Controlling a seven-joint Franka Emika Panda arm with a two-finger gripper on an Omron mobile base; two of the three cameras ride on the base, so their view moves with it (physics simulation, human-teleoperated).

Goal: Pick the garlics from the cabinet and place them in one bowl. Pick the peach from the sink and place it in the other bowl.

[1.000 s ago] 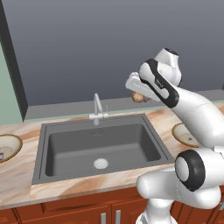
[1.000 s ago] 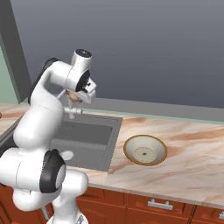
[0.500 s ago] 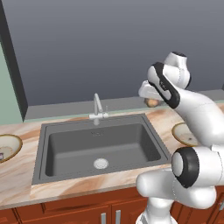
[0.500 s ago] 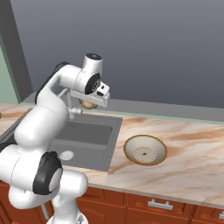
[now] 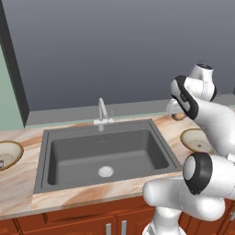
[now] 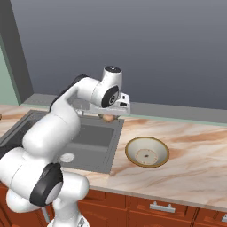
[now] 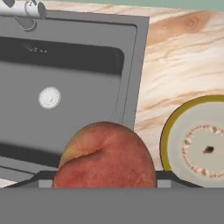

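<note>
The tool (image 6: pixel 107 116) is closed partway around the peach (image 7: pixel 105 155), which sits between its fingers and fills the lower middle of the hand view. In the right base view the fruit shows as a small orange-brown spot under the wrist, hanging above the sink basin just inside its right rim. The grip looks snug: the jaws stand about as wide as the fruit.

From the hand view, the empty bowl (image 7: pixel 199 144) lies at about 3 o'clock of the peach, yellow-rimmed with a pale inside and a ring of small marks around a dark centre dot. The sink basin, with its round silver drain (image 7: pixel 49 97), lies at about 10 o'clock, and the faucet (image 7: pixel 24 11) at the far upper left. In the right base view the bowl rests on the marble tabletop at roughly 4 o'clock of the tool, near but not under it.

The peach is carried high, I judge, so it clears the sink rim and the bowl's lip on the way across. The likely next need is to travel further toward the bowl, then lower before letting go, since a round fruit dropped from height could bounce or roll out.

A second bowl (image 5: pixel 7 153) sits on the tabletop at 9 o'clock of the sink in the left base view.
</note>
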